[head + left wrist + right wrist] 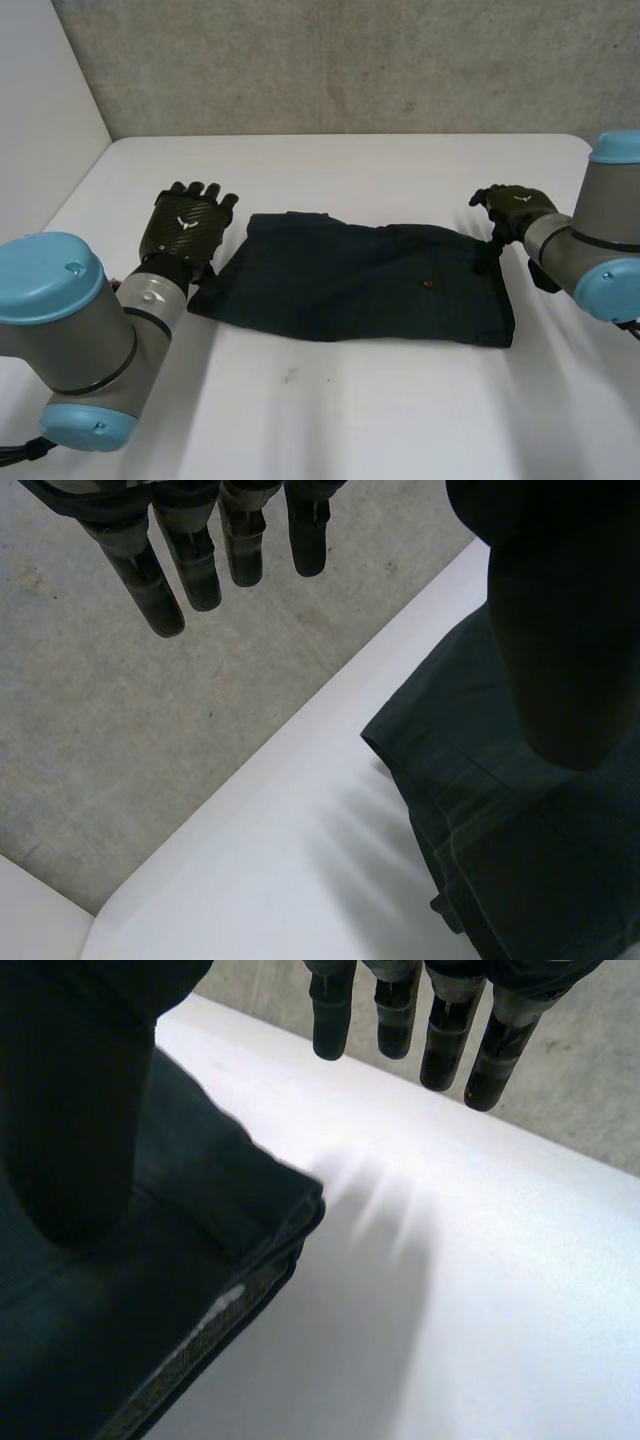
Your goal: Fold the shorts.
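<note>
Flat mid-counter (350, 420): shorts (360, 280), long axis side to side, between hands. Just beside left end: left hand (185, 226), fingers straight, thumb over cloth, holding nothing. At far right corner: right hand (515, 208), fingers straight too, empty. Each end nearest own-side hand. Seemingly no obstruction to grasping either end.

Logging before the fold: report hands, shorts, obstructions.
Left hand open, left end of shorts. Right hand open, right end. Shorts flat on table, ungripped. No obstacle seen.
</note>
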Robot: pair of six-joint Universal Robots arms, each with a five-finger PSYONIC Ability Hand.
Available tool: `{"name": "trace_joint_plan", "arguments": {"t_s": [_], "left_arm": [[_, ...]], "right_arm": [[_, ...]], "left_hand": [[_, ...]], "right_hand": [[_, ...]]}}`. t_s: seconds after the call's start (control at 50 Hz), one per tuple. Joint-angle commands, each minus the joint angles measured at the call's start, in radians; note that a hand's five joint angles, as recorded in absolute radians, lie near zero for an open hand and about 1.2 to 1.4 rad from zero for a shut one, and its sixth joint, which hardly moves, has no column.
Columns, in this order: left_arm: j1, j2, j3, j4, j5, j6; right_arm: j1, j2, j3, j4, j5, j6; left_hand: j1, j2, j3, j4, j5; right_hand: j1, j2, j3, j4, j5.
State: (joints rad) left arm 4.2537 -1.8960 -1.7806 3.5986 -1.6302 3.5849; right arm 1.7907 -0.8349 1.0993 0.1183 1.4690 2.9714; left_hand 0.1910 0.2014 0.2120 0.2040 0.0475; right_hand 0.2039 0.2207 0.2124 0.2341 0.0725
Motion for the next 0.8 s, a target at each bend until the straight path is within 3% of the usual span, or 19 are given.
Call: {"name": "trace_joint_plan", "arguments": {"t_s": [0.02, 0.16, 0.22, 0.38, 0.56, 0.66, 0.68, 0.8], "left_arm": [[0.0, 0.006, -0.003, 0.0, 0.0, 0.0], [0.002, 0.006, -0.003, 0.0, 0.0, 0.0], [0.002, 0.006, -0.005, 0.0, 0.0, -0.002], [0.0, 0.006, -0.007, 0.002, 0.0, -0.002], [0.0, 0.003, -0.01, 0.003, 0.0, -0.002], [0.0, 0.003, -0.014, 0.011, 0.0, -0.002], [0.0, 0.003, -0.014, 0.011, 0.0, -0.002], [0.0, 0.005, -0.019, 0.014, 0.0, 0.0]], "right_arm": [[-0.01, -0.216, 0.175, -0.043, -0.022, -0.014], [-0.005, -0.412, 0.407, -0.04, -0.078, -0.144], [-0.008, -0.45, 0.525, -0.045, -0.101, -0.192], [-0.01, -0.443, 0.708, -0.198, -0.098, -0.226], [-0.011, -0.325, 0.712, -0.336, -0.102, -0.227], [-0.013, -0.262, 0.676, -0.345, -0.099, -0.229], [-0.011, -0.254, 0.665, -0.348, -0.099, -0.232], [-0.019, -0.26, 0.653, -0.342, -0.082, -0.259]], "left_hand": [[-0.017, -0.027, -0.038, -0.029, -0.047], [-0.017, -0.027, -0.038, -0.029, -0.047], [-0.017, -0.027, -0.038, -0.029, -0.047], [-0.017, -0.027, -0.038, -0.029, -0.047], [-0.017, -0.027, -0.038, -0.029, -0.047], [-0.017, -0.027, -0.038, -0.029, -0.047], [-0.017, -0.027, -0.038, -0.029, -0.047], [-0.017, -0.027, -0.038, -0.029, -0.047]], "right_hand": [[-0.029, -0.046, -0.038, -0.06, -0.073], [-0.029, -0.046, -0.038, -0.06, -0.073], [0.089, 0.072, 0.081, 0.059, 0.046], [0.204, 0.187, 0.196, 0.174, 0.161], [0.383, 0.366, 0.374, 0.353, 0.34], [0.816, 0.8, 0.808, 0.786, 0.773], [1.14, 1.123, 1.132, 1.11, 1.097], [1.192, 1.176, 1.184, 1.162, 1.149]]}}
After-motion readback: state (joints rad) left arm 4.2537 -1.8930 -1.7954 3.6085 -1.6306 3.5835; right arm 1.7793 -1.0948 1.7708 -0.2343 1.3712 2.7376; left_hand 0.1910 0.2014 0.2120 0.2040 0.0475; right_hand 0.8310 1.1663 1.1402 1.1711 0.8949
